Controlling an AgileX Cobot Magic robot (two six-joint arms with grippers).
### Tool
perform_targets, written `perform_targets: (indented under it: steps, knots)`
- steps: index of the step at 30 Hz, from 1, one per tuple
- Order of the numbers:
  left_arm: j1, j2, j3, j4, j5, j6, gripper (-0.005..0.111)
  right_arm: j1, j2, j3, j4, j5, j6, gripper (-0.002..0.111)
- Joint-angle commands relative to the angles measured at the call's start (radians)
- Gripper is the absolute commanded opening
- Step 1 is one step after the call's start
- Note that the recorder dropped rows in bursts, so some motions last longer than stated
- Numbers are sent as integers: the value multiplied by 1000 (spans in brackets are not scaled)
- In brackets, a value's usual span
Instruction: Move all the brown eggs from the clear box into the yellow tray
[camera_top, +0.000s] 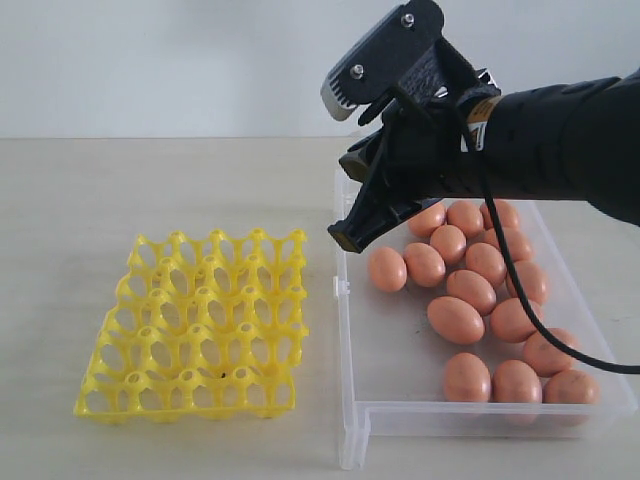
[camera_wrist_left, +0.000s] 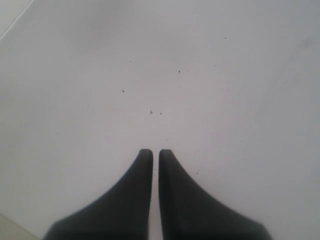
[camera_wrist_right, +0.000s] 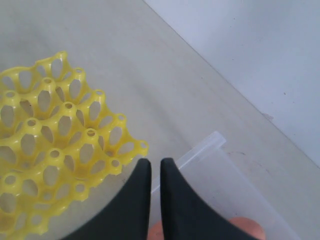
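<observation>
Hovering my closed, empty right gripper (camera_top: 347, 237) mid-frame over the clear box (camera_top: 390, 345) of brown eggs (camera_top: 470, 290). Yellow tray (camera_top: 190, 405), lower left, holds none; next, I should open the jaws and descend on one egg.

eggs (camera_top: 455, 320): brown, loose in box | box (camera_top: 393, 352): clear, just right of tray | tray (camera_top: 196, 322): yellow, flat, cups empty

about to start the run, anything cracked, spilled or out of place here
Nothing stands out: the brown eggs lie whole inside the clear box, none cracked or spilled, and the yellow tray sits flat and empty beside it.
</observation>
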Motion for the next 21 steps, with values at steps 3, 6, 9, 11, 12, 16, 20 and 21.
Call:
perform_targets:
  steps: [3,6,9,11,12,16,20,21]
  knots:
    - [2,-3,4,-3,4,7,4,0,-11,2,-5,-6,27,0]
    - [2,-3,4,-3,4,7,4,0,-11,2,-5,-17,40,0]
    - [2,-3,4,-3,4,7,4,0,-11,2,-5,-88,46,0]
    - [2,-3,4,-3,4,7,4,0,-11,11,-5,-183,54,0]
    - [2,-3,4,-3,4,7,4,0,-11,22,-5,-237,54,0]
    - [2,-3,4,-3,4,7,4,0,-11,167,18,-684,20,0]
    - [2,-3,4,-3,4,7,4,0,-7,405,202,-1260,26,0]
    - [2,-3,4,-3,4,7,4,-2,-22,416,237,-1260,31,0]
